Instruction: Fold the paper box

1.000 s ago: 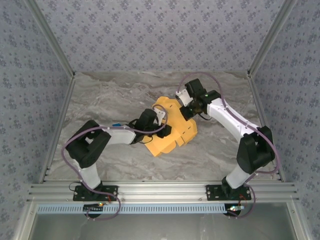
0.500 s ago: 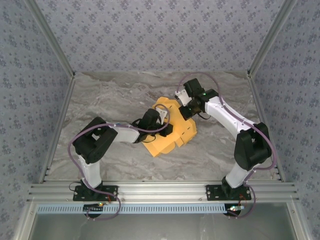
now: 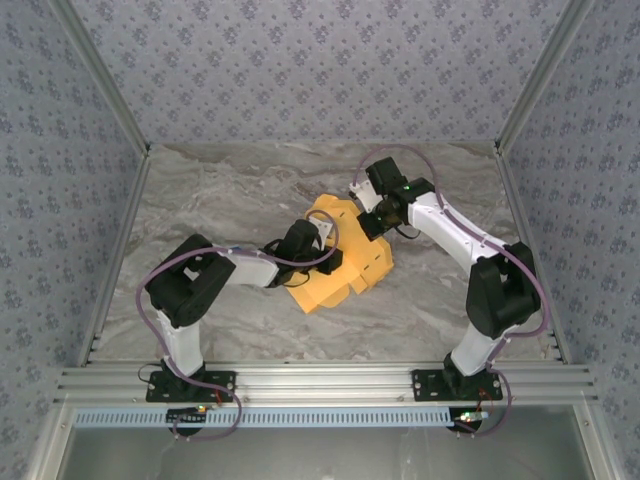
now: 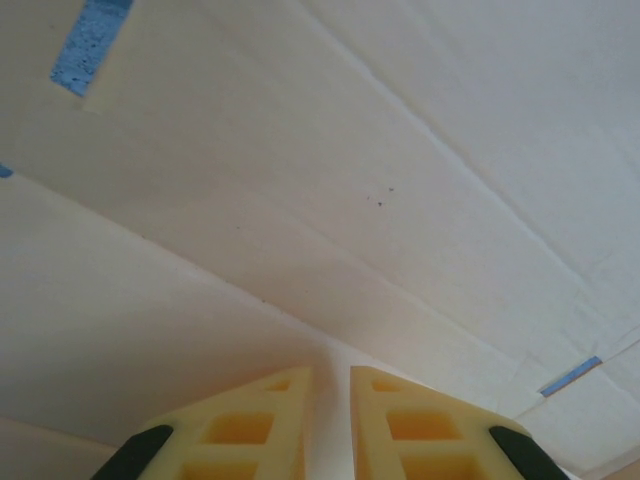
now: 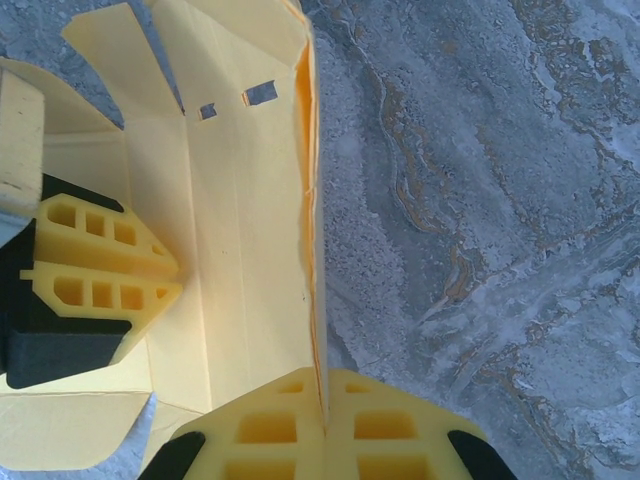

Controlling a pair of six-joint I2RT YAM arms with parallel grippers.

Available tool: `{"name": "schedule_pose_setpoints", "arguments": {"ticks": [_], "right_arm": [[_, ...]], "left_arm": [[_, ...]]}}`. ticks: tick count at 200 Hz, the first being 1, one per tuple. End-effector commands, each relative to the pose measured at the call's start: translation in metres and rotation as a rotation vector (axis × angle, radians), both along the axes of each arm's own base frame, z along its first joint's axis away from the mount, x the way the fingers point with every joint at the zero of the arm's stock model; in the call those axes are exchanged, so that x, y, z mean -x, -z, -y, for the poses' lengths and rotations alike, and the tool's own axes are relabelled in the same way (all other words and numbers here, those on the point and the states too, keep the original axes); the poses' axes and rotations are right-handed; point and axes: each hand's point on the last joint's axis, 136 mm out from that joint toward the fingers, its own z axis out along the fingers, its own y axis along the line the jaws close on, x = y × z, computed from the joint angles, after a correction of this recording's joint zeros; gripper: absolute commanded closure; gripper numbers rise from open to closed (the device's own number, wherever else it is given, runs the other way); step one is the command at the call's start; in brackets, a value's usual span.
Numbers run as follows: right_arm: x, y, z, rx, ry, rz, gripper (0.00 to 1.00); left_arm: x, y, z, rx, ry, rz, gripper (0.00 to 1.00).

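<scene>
Top external: paper box point(image 3: 365, 262), apparently part-folded

Open table point(image 3: 215, 195) around paper box point(image 3: 365, 265)

Seen from the left wrist, the paper box point(image 4: 300, 200) is a pale blur, its edges cut off.

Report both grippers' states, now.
Left gripper: nearly shut, tips against the paper box; grip cannot be told.
Right gripper: shut on the paper box's upright edge.
</scene>
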Motion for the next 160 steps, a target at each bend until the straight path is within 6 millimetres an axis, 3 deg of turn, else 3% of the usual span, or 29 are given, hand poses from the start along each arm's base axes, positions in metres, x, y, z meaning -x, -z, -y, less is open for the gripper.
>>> {"name": "schedule_pose_setpoints", "arguments": {"ticks": [1,57,111,160], "right_arm": [[-0.006,-0.004,0.000,0.013,0.012,0.011,1.00],[-0.013,0.005,-0.009,0.041,0.042,0.000,1.00],[-0.022,0.012,-0.014,0.170,0.075,0.004,1.00],[-0.020,-0.001,-0.039,0.170,0.054,0.042,1.00]], "left_arm": [[0.002,0.020,-0.007,-0.041,-0.025,-0.028,0.83],[0.001,0.048,-0.010,-0.031,-0.088,-0.088,0.86],[-0.003,0.053,-0.017,0.006,-0.174,-0.104,0.88],[-0.009,0.051,-0.022,0.070,-0.258,-0.108,0.88]]}}
